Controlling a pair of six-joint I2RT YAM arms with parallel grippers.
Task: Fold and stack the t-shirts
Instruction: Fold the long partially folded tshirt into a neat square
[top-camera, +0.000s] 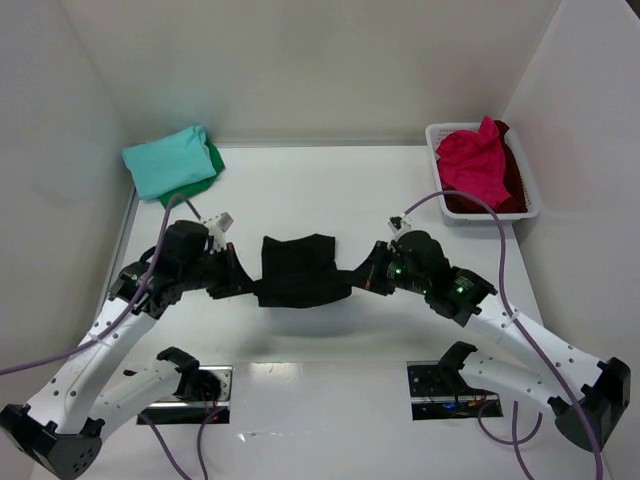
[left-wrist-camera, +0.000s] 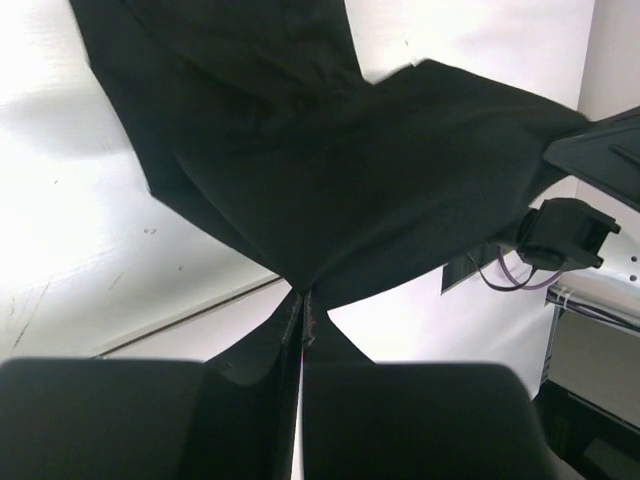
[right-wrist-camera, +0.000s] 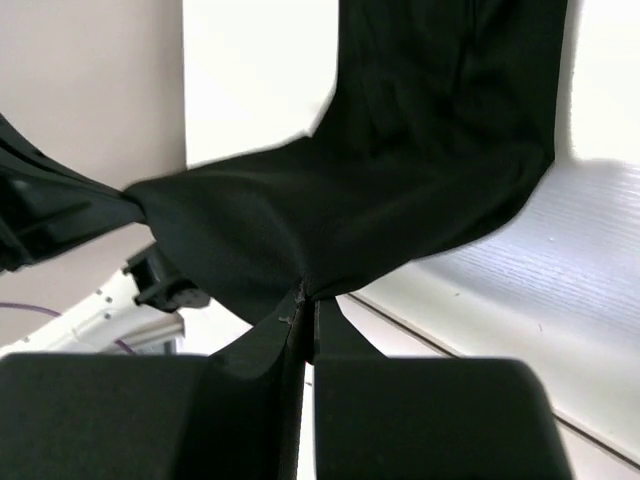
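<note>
black t-shirt (top-camera: 298, 270) strung between left claw (top-camera: 247, 286) and right claw (top-camera: 360, 280), one side pinched in each, slightly bunched. teal shirt (top-camera: 166, 160) folded atop green shirt (top-camera: 211, 165), well beyond left claw. pink-red shirt (top-camera: 472, 162) crumpled over dark red shirt (top-camera: 500, 203), well beyond right claw.

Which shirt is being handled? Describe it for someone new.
Over the white table, near its middle, the black t-shirt is stretched from the left pincer to the right pincer. Unlike the teal t-shirt far left and the pink-red t-shirt in the basket, it alone is black and gripped.
</note>
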